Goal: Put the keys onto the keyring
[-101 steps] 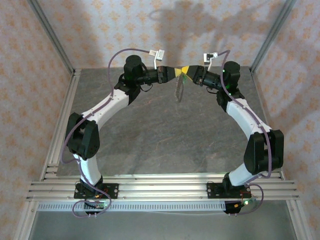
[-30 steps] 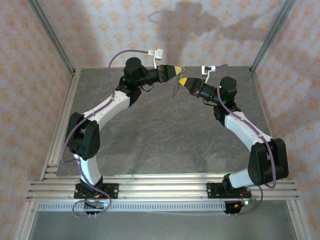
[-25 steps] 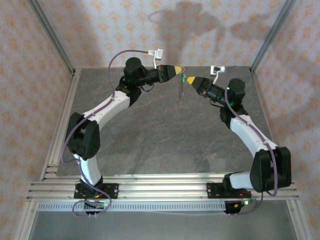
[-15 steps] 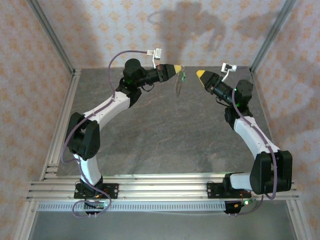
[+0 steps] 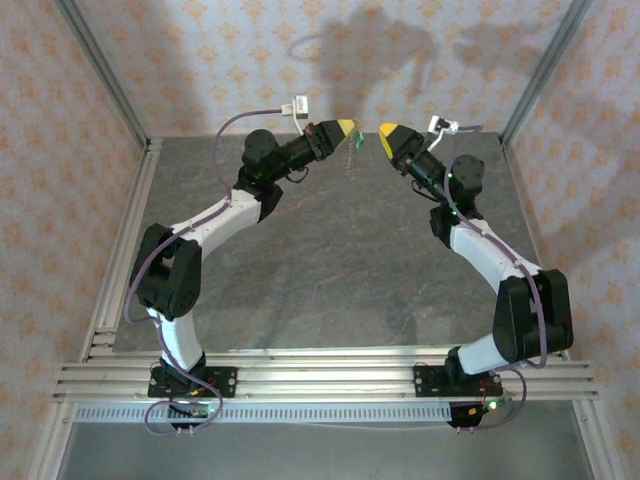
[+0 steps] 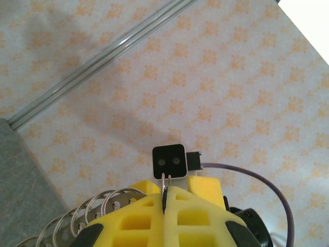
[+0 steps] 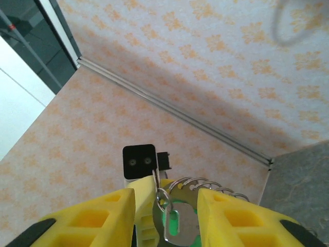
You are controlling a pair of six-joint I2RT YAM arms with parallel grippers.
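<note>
My left gripper is held high near the back wall, shut on the thin wire keyring, which sticks up out of its yellow fingers. A row of metal loops curls off to its left. In the right wrist view the keyring carries a small ring, and from that hangs a silvery key with a green head behind it. My right gripper faces it, open, with the key in the gap beyond its fingertips. From above, the key bunch dangles under the left gripper, and the right gripper is just to its right.
Both grippers hover above the grey table close to the patterned back wall. Metal frame posts stand at the back corners. The aluminium rail with both arm bases runs along the near edge.
My right gripper opened, swung away to the right, then came back up close to the left gripper. My left gripper rose and moved back a little, the keys still hanging from it.
</note>
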